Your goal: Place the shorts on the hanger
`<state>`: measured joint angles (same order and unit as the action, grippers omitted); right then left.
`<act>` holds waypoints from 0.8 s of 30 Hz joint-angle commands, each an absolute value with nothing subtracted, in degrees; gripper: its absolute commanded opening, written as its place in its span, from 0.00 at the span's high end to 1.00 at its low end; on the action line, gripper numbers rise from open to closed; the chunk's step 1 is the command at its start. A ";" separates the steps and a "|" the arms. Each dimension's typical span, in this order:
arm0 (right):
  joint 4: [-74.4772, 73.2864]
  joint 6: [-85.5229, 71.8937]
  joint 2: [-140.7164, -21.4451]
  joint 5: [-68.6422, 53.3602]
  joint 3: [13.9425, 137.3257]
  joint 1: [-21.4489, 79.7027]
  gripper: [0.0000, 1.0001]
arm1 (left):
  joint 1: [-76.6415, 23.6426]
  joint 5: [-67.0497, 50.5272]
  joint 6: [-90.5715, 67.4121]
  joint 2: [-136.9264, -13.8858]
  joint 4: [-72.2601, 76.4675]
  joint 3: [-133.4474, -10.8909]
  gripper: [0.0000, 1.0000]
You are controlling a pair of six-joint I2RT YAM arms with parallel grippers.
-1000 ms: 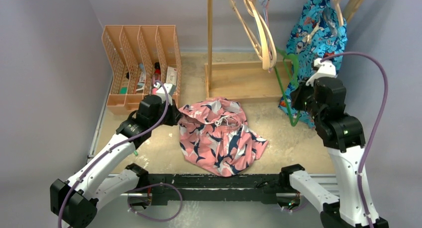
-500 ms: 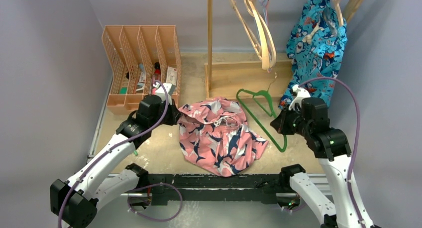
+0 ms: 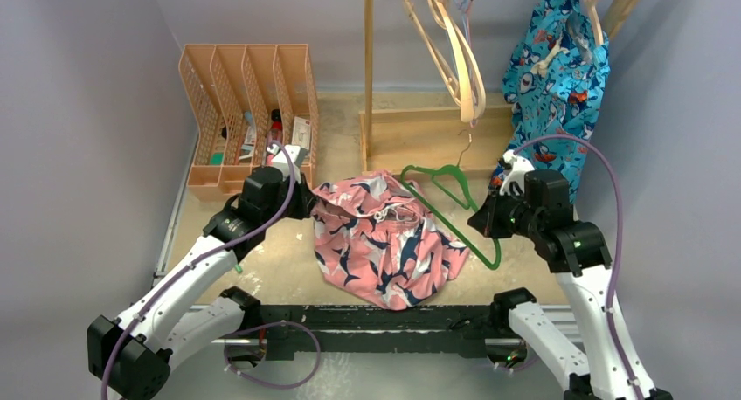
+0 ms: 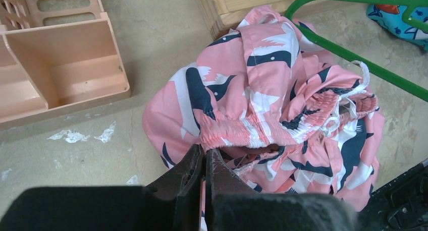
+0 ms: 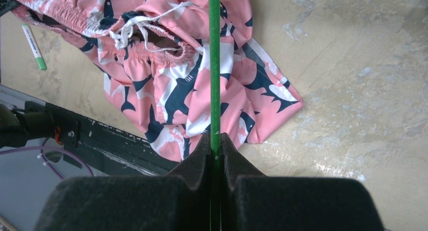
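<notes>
Shorts: we see the shorts (image 3: 384,238) lying in a crumpled heap on the table (image 3: 542,269), near its middle, with the waistband and white drawstring (image 5: 132,28) turned up at the heap's 12 o'clock side.
Left gripper: the left gripper (image 4: 204,153) sits at 9 o'clock of the heap, its fingers pressed together on the gathered edge of the waistband, a sliver of pink caught between them.
Right gripper: the right gripper (image 5: 215,140) sits at 3 o'clock of the heap and is clamped on the hanger's thin bar.
Hanger: the hanger (image 5: 214,64) is held tilted off the table, metal hook (image 3: 463,147) toward 12 o'clock.
Hanger against shorts: in the top view its long green bar runs from about 1 o'clock of the heap down to 4 o'clock, crossing above the right side of the fabric (we cannot tell whether it touches the cloth). In the right wrist view the bar passes just beside the drawstring knot and to the right of the waistband opening.
Threading: no part of the shorts hangs on the bar.
Surroundings: a peach file organiser (image 3: 249,112) stands at 10 o'clock of the shorts, pale wooden hangers (image 3: 459,64) at 12 o'clock, a bright blue garment (image 3: 559,68) at 2 o'clock.
Small item: a green-capped marker (image 5: 34,47) lies on the table near the left edge of the shorts.
</notes>
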<state>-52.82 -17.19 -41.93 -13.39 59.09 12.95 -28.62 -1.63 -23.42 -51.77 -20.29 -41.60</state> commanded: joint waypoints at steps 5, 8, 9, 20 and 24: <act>-49.69 -16.29 -46.57 -11.76 60.85 20.17 1.00 | -28.39 0.07 -24.00 -50.57 -17.16 -42.27 1.00; -48.55 -18.19 -50.06 -8.24 61.97 26.41 1.00 | -28.39 0.30 -23.98 -50.43 -17.42 -42.28 1.00; -48.07 -18.76 -51.12 -7.23 62.79 28.25 1.00 | -28.39 0.35 -24.04 -50.33 -17.42 -42.27 1.00; -47.54 -17.19 -58.09 -0.67 79.40 39.17 1.00 | -28.39 1.60 -27.20 -50.43 -17.97 -43.01 1.00; -49.48 -15.84 -57.81 -0.74 82.28 39.35 1.00 | -28.39 2.10 -29.15 -50.78 -18.81 -43.76 1.00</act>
<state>-50.09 -17.63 -58.74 -1.39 77.97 38.98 -28.62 0.91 -26.15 -51.35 -20.40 -41.60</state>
